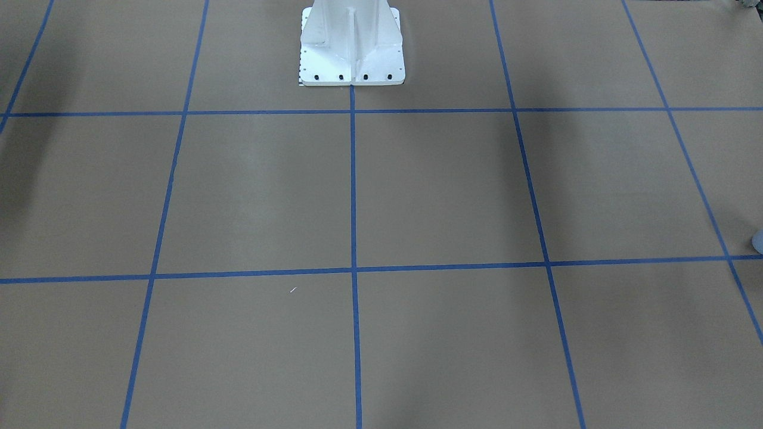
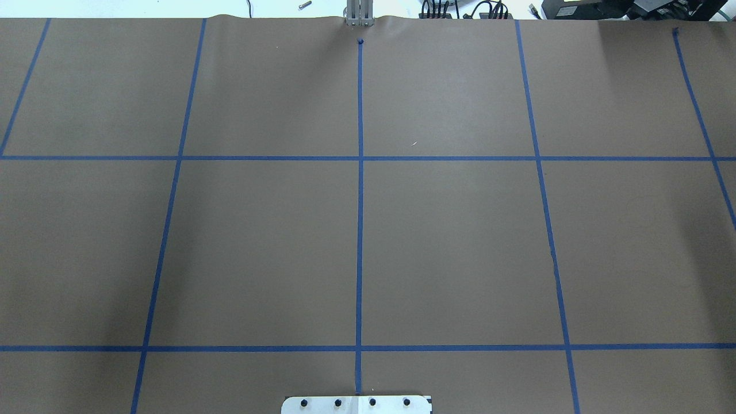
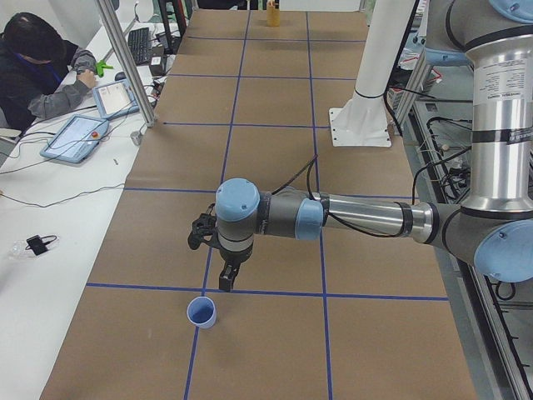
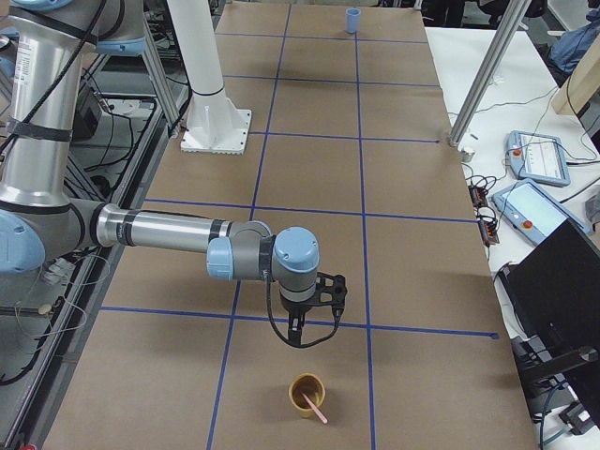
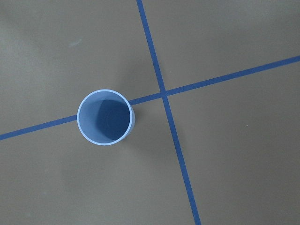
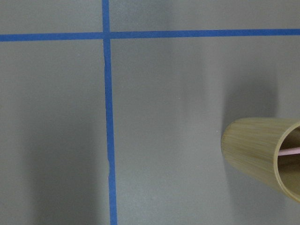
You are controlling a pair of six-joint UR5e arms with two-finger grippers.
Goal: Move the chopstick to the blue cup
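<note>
The blue cup (image 5: 104, 117) stands upright and empty on a blue tape line, straight below the left wrist camera. In the exterior left view the blue cup (image 3: 201, 312) sits just in front of my left gripper (image 3: 225, 283), which hangs above the table. One pale pink chopstick (image 4: 315, 407) leans in a bamboo cup (image 4: 307, 394), a little in front of my right gripper (image 4: 298, 336). The right wrist view catches the bamboo cup (image 6: 262, 152) at its right edge, with the chopstick (image 6: 288, 151) inside. Both grippers show only in the side views, so I cannot tell if they are open or shut.
Brown paper with a blue tape grid (image 2: 360, 158) covers the table. The white robot pedestal (image 1: 351, 47) stands at mid table. A person (image 3: 37, 71) sits at a side bench with tablets (image 3: 75, 137). Metal posts (image 4: 483, 80) rise along the table's edge.
</note>
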